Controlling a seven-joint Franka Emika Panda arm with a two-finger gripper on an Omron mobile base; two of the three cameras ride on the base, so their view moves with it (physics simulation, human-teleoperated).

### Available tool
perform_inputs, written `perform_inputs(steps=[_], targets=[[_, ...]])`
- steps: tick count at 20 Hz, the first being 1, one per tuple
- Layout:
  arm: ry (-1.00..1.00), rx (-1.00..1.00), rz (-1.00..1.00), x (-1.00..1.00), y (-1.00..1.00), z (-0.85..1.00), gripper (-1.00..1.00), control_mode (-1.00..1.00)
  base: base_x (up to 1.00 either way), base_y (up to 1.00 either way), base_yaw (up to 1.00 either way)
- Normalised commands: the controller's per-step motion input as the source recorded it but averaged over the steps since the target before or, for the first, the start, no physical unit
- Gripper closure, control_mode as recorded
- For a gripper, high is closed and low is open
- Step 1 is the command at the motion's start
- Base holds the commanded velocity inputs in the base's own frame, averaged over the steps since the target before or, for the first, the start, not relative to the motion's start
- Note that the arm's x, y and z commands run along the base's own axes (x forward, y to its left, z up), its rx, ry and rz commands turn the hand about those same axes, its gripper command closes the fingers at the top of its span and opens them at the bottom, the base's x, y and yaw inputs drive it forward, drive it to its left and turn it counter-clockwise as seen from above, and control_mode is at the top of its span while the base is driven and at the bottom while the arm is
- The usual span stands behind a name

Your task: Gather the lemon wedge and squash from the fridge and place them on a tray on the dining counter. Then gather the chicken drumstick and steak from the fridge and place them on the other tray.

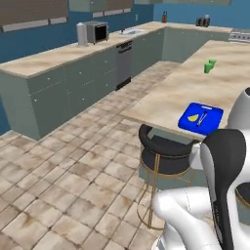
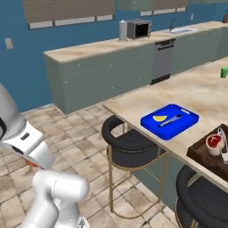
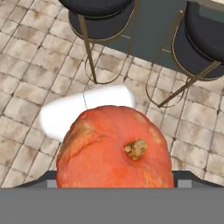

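The long dining worktop (image 2: 196, 91) runs past two dark stools (image 2: 127, 138), and on it the blue tray (image 2: 169, 121) already carries the yellow lemon wedge (image 2: 159, 118) beside a thin dark utensil; a second, dark brown tray (image 2: 213, 161) sits just beside it toward the right edge of the right base view, holding a red steak with a pale rim. The squash (image 3: 116, 148), orange with a dry stem stub, fills the lower middle of the hand view directly in front of the tool (image 3: 114, 181), whose jaws stand wide and appear clamped around its broad body, though the fingertips themselves are hidden behind it. An orange sliver under the forearm in the right base view puts the squash low, over the tiled floor, well apart from the trays. To do this carry well, I judge the arm should lift the squash above the worktop edge and the stool backs, then lower it onto bare blue surface beside the wedge, releasing only once it rests flat.
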Motion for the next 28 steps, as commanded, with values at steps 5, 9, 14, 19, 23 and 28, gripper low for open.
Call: perform_inputs(steps=[5,9,14,19,23,28], targets=[[0.0,0.0,0.0,0.0,0.0,0.0,1.0,1.0,0.8,0.21,-0.44],[0.0,0.0,0.0,0.0,0.0,0.0,1.0,1.0,0.82,0.08,-0.44],[0.0,0.0,0.0,0.0,0.0,0.0,1.0,1.0,0.84,0.04,-0.43],[0.0,0.0,0.0,0.0,0.0,0.0,1.0,1.0,0.76,0.0,-0.43],[0.0,0.0,-0.21,0.48,0.0,0.0,1.0,-1.0,0.39,0.01,-0.22],[0.0,0.0,-0.34,1.0,0.0,0.0,1.0,-1.0,0.0,0.0,0.0]])
